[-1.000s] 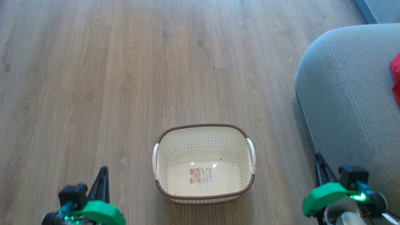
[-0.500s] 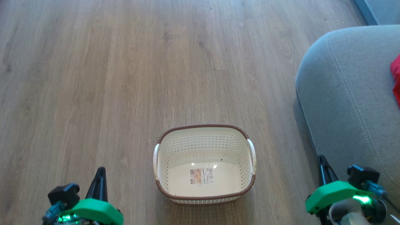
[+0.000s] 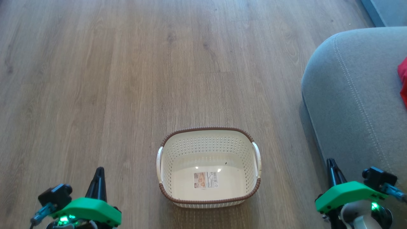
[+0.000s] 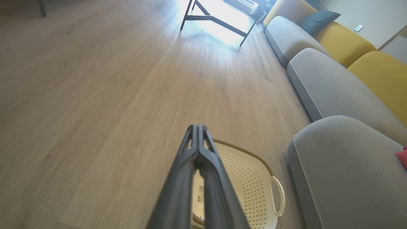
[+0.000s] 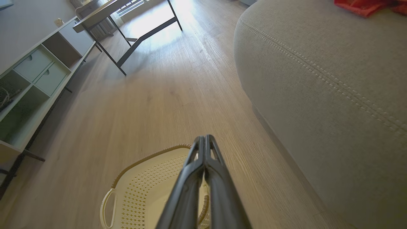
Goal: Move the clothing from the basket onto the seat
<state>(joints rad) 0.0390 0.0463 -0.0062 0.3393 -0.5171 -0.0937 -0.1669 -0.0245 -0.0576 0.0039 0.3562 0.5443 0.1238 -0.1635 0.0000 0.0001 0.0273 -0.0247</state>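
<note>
Wood-plank floor [image 3: 127, 79] carries one basket [image 3: 208, 144], upright and holding nothing but its label [image 3: 206, 179]. One grey seat [image 3: 356, 105] stands to the basket's right, near it but apart. The clothing [image 3: 403, 79] lies on the seat as a single red patch cut by the head view's right edge; the right wrist view shows it crumpled at the top [image 5: 365, 6], and whether it is one garment or more cannot be told from so small a strip. Two end effectors are up. The left end effector [image 3: 99, 170] hangs over the floor left of the basket, fingers clenched together and grasping nothing, as its wrist view confirms [image 4: 197, 128]. The right end effector [image 3: 330, 160] hangs between basket and seat, likewise clenched and empty-handed [image 5: 205, 137]. Against a second ago, the whole head picture has slid down slightly, so the camera moved; beyond that, both end effectors have drawn slightly outward. Basket and clothing lie as before.
</note>
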